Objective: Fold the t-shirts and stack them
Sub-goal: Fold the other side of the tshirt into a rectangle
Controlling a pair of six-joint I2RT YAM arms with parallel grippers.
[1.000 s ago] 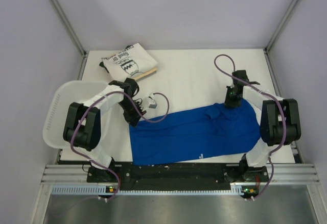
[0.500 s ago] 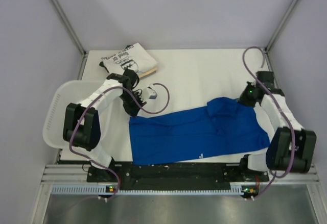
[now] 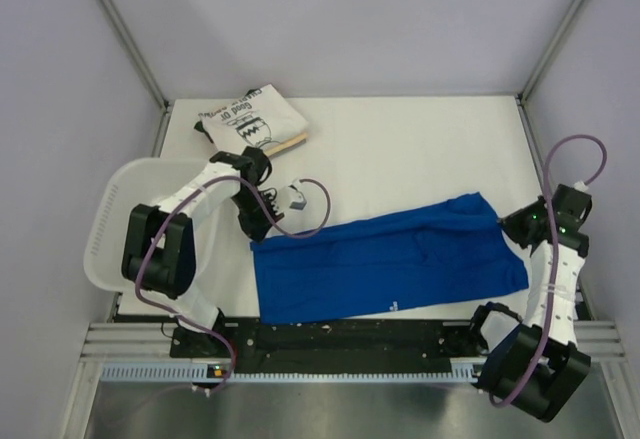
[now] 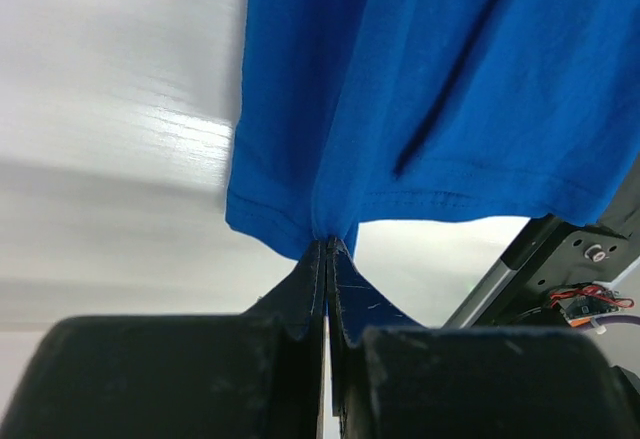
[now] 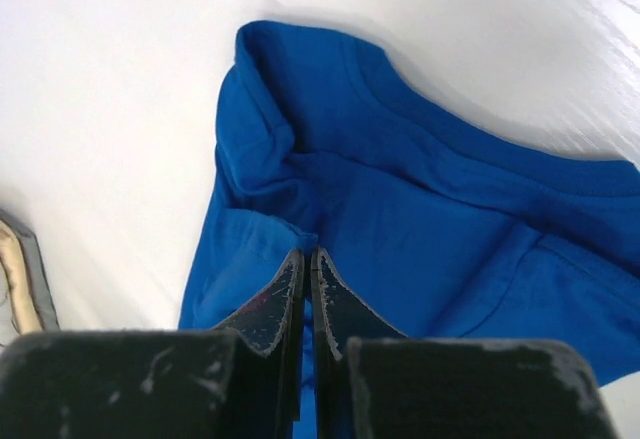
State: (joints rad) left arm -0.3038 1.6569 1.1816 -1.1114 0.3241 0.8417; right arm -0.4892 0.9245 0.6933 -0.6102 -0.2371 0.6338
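At the far left we see the white plastic slotted basket (image 3: 103,221) sitting at the left edge of the white table (image 3: 400,149). Just right of it, the left gripper (image 3: 256,231) has its jaws pressed together on the left hem corner of the royal blue cloth t-shirt (image 3: 390,259), with a pinch of fabric clamped between the tips. Behind that arm, in the table's far left corner, lies the folded white t-shirt with black printing (image 3: 250,122). The blue shirt is spread flat across the near half of the table. At its right end the right gripper (image 3: 514,226) is closed too, and creases gather at its tips, so we read it as pinching the cloth.
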